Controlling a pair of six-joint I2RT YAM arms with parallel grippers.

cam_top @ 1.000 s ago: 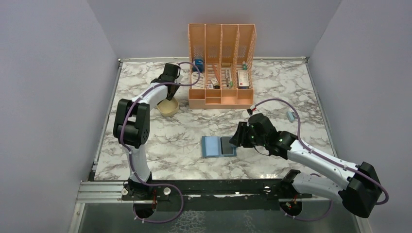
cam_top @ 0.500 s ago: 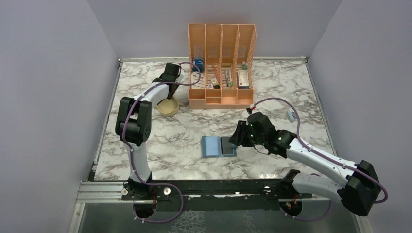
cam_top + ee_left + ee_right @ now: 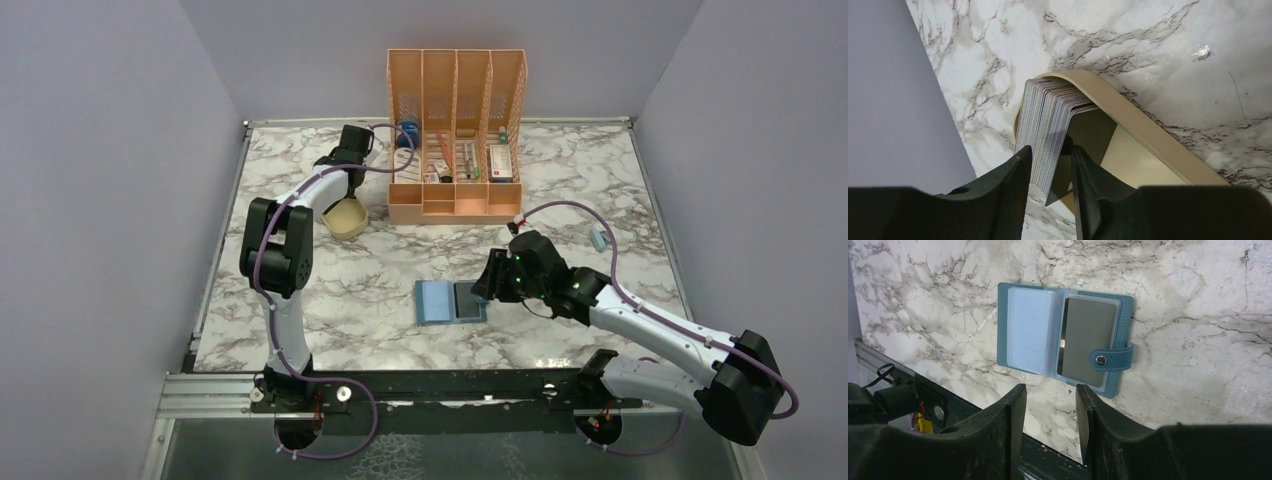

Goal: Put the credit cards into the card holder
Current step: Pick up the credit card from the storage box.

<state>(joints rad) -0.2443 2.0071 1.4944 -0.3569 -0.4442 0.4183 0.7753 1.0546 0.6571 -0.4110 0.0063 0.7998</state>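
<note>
**A:** What encloses the work area?
**B:** Plain, pale lilac-grey walls [image 3: 110, 150] on the left, back and right.
**A:** And underneath?
**B:** A white bench with grey marble veining [image 3: 340, 300]. A black metal rail [image 3: 210, 395] runs along its near edge.
**A:** Any furniture?
**B:** An orange slotted plastic desk organiser [image 3: 456, 140] stands upright near the back wall.
**A:** The light?
**B:** Soft and even, with small glossy highlights [image 3: 1204, 51] on the bench.
</note>
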